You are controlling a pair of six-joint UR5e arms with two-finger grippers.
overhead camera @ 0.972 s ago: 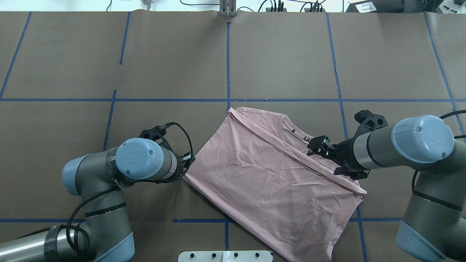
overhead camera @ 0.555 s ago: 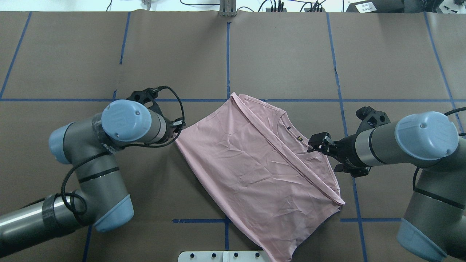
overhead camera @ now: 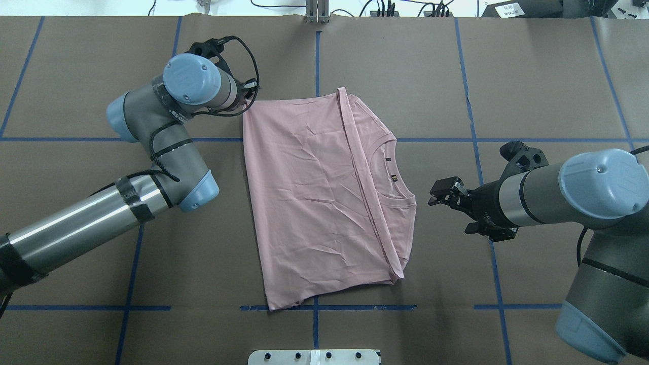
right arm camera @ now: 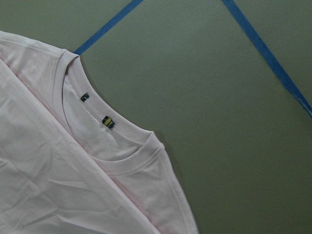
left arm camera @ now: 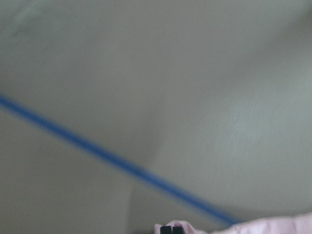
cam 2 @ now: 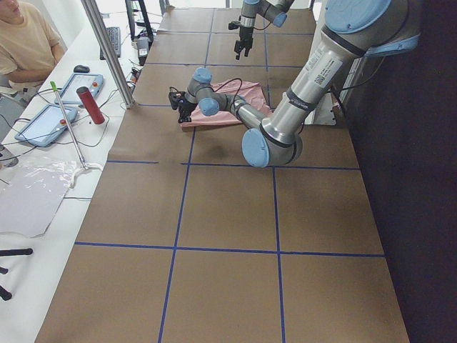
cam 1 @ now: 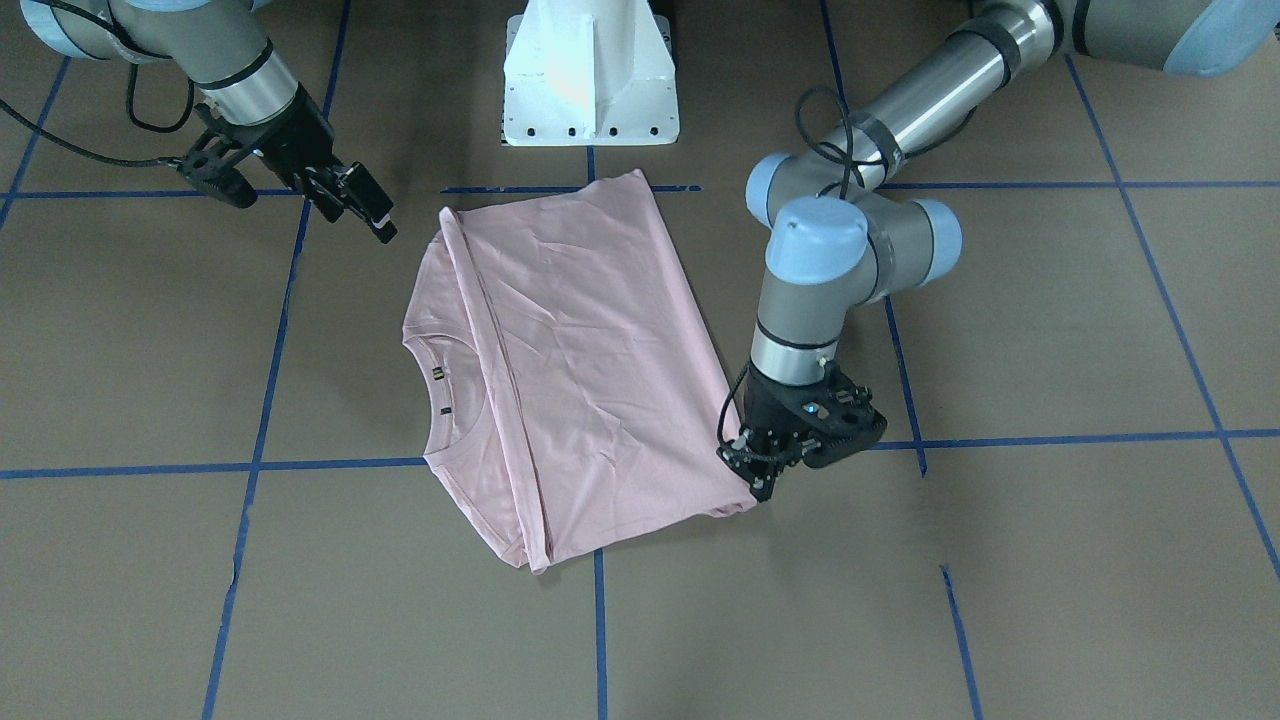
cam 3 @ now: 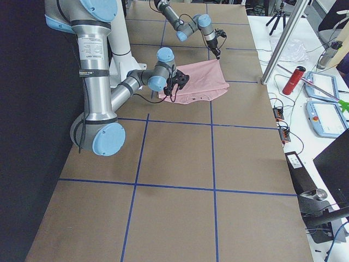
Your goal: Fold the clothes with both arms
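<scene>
I'm seeing one T-shirt lying on the bench and two tools: left tool pinching its corner, right tool gaping wide, apart.

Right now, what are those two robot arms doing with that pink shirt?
They are folding a pink T-shirt on the table. It lies flat, folded over once, with the collar showing. The left hand pinches the shirt's far corner. The right hand hangs open beside the collar, touching nothing.
</scene>
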